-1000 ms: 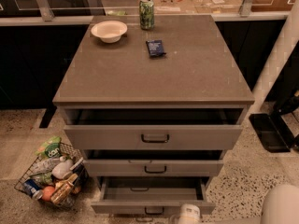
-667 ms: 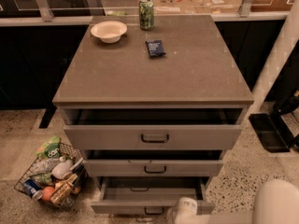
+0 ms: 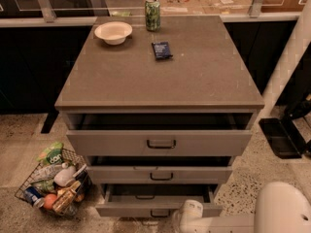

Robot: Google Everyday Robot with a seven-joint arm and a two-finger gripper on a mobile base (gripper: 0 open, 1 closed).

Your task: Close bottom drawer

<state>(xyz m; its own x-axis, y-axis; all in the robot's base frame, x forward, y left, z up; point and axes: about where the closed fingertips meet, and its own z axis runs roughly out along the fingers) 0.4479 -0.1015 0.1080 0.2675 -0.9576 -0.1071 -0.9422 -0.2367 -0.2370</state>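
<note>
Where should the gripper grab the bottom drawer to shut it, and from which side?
Best guess: the small dark bar handle at the centre of the bottom drawer front, approached from the front. The drawer stands pulled out, its flat front facing outward. The gripper sits low, just right of that handle.

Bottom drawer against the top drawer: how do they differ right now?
The bottom drawer has a lower, narrower front than the top drawer. The bottom drawer sits just above the floor, while the top drawer sits right under the cabinet top. The gripper is just in front of the bottom drawer, right of its handle; nothing is in front of the top drawer. Both are grey and partly open, with a dark bar handle in the middle.
</note>
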